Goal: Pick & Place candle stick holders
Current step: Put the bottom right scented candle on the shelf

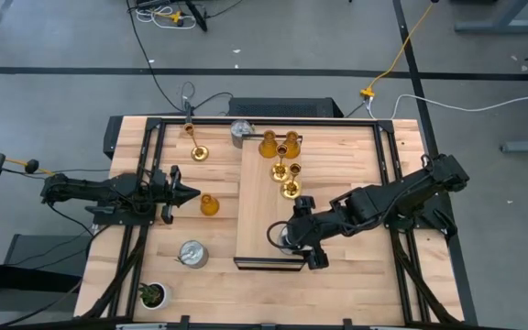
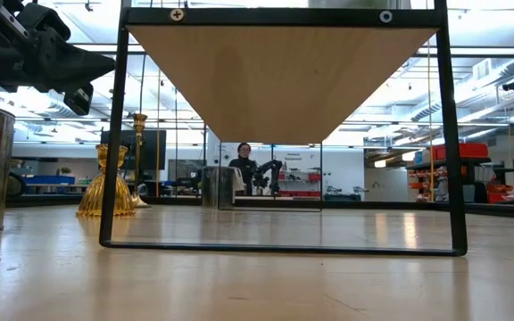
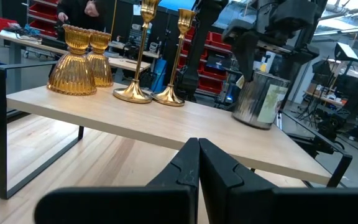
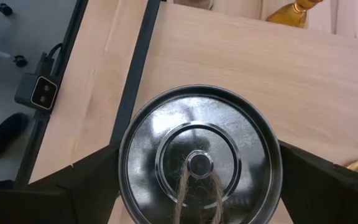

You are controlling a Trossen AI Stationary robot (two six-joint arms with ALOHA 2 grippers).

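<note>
A raised wooden shelf (image 1: 262, 220) on a black frame stands mid-table. On it stand two amber bell-shaped holders (image 1: 279, 144) and two gold thin-stemmed holders (image 1: 285, 179). My right gripper (image 1: 289, 236) is over the shelf's near end, shut on a squat silver holder (image 4: 199, 155). On the table top stand an amber holder (image 1: 209, 204), a gold holder (image 1: 198, 151) and two silver holders (image 1: 192, 254) (image 1: 241, 131). My left gripper (image 1: 186, 192) is shut and empty, just left of the amber holder on the table. My right gripper pinches the silver holder's round side wall (image 4: 124, 163) between its two fingers (image 4: 86, 180), one on each opposite side. The fingers come from above, pointing down. In the left wrist view the holder (image 3: 260, 99) leans a little, its bottom at the shelf's surface.
A tiny green potted plant (image 1: 152, 294) stands at the table's near left corner. The shelf's black frame legs (image 2: 110, 134) stand on the table. Black rails run along the table's left and right sides. A person shows in the room beyond the far edge.
</note>
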